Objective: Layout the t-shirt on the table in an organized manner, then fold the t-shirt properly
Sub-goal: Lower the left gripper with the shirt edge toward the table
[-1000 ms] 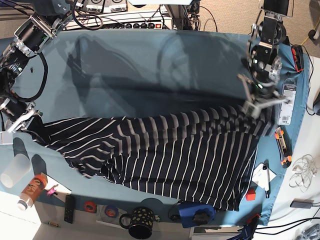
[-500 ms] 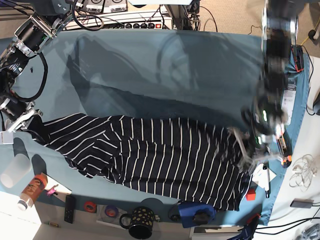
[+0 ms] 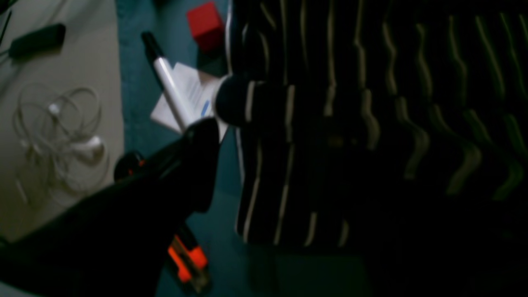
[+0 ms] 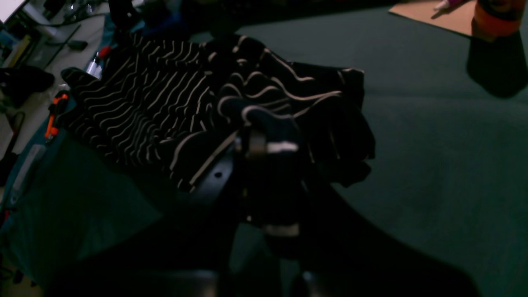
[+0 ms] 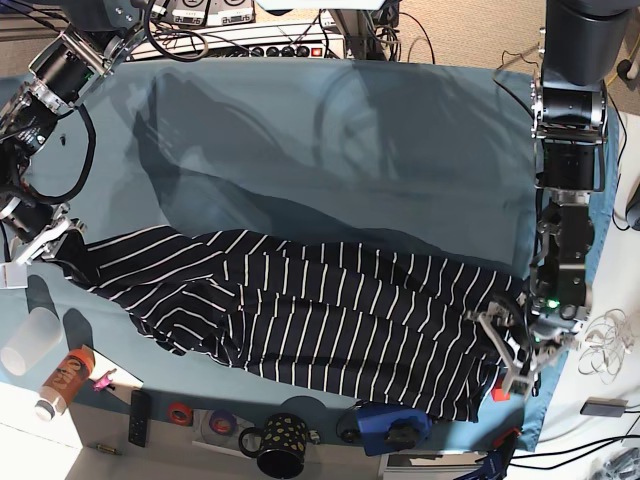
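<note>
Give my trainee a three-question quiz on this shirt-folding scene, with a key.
1. True or false: the t-shirt lies flat and fully spread on the table.
2. Which thing lies near the white marker? A: a red cube. B: a spoon. C: a banana.
3. Which arm's tool is shut on a bunch of the shirt's fabric?

Key: 1 false, it is rumpled and doubled over. 2 A. 3 the right tool.

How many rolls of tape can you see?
2: a red roll and a bluish roll, side by side left of the mug. Others may be hidden.
</note>
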